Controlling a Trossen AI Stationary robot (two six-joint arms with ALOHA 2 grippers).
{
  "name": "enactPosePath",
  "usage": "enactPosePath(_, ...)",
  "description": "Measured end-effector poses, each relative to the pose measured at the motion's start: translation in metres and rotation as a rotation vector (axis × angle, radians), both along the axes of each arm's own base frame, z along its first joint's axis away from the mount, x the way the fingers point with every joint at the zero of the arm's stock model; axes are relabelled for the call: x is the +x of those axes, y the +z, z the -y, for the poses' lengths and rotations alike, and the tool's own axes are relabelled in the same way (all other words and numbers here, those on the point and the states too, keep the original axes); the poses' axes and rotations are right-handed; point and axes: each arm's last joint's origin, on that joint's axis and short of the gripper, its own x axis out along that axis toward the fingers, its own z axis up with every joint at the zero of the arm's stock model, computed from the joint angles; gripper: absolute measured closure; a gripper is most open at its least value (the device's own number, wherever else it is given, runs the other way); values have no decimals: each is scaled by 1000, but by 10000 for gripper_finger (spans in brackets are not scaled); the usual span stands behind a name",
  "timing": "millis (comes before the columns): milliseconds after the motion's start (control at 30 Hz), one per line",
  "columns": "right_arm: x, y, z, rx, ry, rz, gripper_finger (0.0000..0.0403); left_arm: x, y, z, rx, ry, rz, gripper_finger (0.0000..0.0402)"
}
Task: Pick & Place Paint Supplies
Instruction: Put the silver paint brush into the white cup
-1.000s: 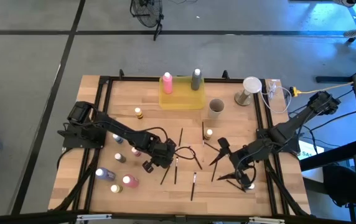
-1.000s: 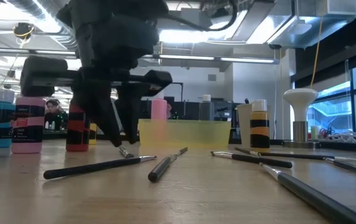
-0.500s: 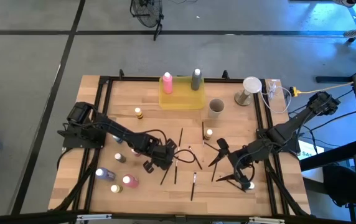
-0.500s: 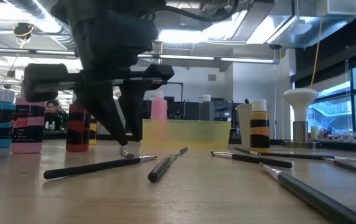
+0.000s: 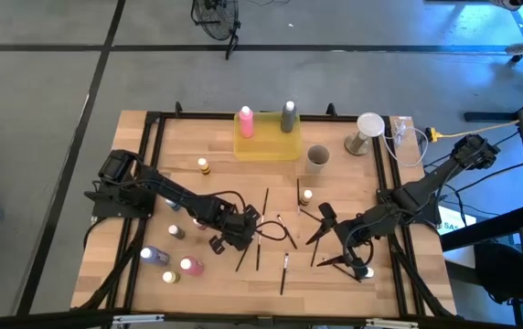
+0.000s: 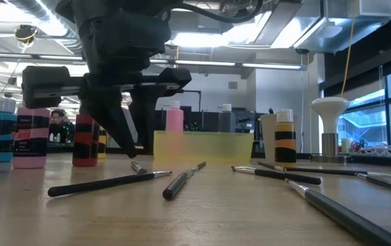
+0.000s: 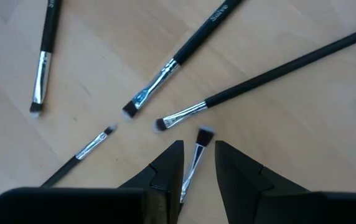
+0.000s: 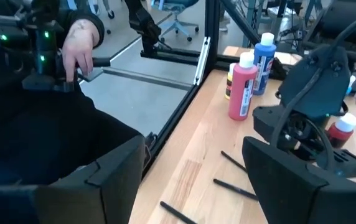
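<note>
left gripper (image 7: pixel 196 163) low over the wooden table (image 5: pixel 225 279), narrow jaws straddling one thin dark-handled paintbrush (image 7: pixel 193 160) | four more brushes fanned beyond | right gripper (image 5: pixel 335 245) wide, empty | far: two bottles in translucent yellow tray (image 5: pixel 266 148)

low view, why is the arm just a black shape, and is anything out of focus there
Low view: bright ceiling lights behind backlight the left gripper, so it reads as a silhouette; the nearest paintbrush blurs toward the lens, while the yellow tray looks fairly crisp. Left wrist view: even light, with soft shadows under the brushes.
</note>
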Motion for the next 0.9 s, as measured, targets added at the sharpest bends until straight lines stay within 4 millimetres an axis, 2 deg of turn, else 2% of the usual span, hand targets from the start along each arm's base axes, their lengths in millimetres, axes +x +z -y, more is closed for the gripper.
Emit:
enactPosePath(333, 1, 2, 0, 22, -3, 14, 130, 2, -6, 0, 9, 7, -7, 316)
enactPosePath(900, 1, 4, -1, 32, -6, 29, 130, 2, -5, 5, -27, 3, 8, 316)
